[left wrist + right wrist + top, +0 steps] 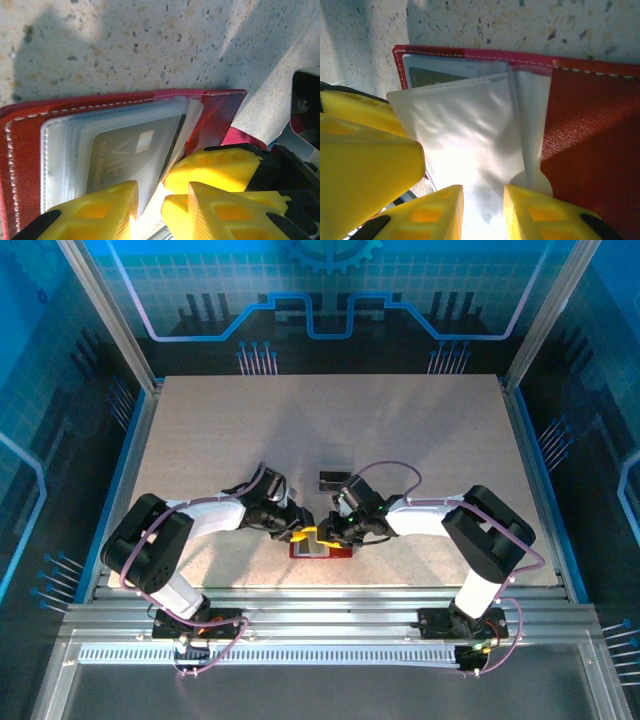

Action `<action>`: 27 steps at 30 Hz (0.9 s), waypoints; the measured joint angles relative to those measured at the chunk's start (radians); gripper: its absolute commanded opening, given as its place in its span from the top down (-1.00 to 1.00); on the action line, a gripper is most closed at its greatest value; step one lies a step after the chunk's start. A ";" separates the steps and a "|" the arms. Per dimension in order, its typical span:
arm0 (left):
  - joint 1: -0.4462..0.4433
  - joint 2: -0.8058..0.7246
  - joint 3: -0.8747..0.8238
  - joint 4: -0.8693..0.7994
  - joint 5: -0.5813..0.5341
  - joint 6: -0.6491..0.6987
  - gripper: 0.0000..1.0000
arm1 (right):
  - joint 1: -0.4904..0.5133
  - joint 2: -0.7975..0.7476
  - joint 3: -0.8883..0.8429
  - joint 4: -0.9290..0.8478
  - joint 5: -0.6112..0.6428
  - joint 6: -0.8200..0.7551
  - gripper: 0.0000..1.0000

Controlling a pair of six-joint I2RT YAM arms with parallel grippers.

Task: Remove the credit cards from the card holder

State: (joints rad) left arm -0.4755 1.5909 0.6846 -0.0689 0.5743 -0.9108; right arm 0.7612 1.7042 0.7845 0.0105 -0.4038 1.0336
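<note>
The dark-red card holder (322, 550) lies open near the table's front edge, and both grippers meet over it. In the left wrist view its pale pockets (60, 150) hold a grey credit card (125, 155) marked VIP. My left gripper (152, 205) stands slightly open, its jaws either side of that card's near corner. My right gripper (483, 200) is also slightly open, its fingertips resting on a pale pocket leaf (465, 135) that spans the gap. A yellow finger (215, 167) of the right gripper lies beside the left one. A dark open box stands just beyond the holder.
The speckled tabletop (220, 440) stretches wide to the back and both sides. Blue enclosure walls (90, 360) surround it. The metal rail (330, 610) with the arm bases runs along the near edge.
</note>
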 measured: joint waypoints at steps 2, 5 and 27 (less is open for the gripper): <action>-0.002 0.000 0.003 0.000 0.001 -0.001 0.32 | -0.004 -0.018 -0.011 -0.002 -0.001 0.003 0.39; -0.007 0.000 0.013 -0.001 0.003 -0.001 0.31 | -0.014 -0.058 -0.020 -0.012 0.000 0.003 0.38; -0.117 0.088 0.187 -0.003 0.026 -0.006 0.13 | -0.204 -0.372 -0.044 -0.330 0.114 -0.134 0.33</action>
State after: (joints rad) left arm -0.5926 1.6787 0.8719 -0.0719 0.5999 -0.9173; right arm 0.5568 1.3323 0.7403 -0.3199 -0.2897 0.8997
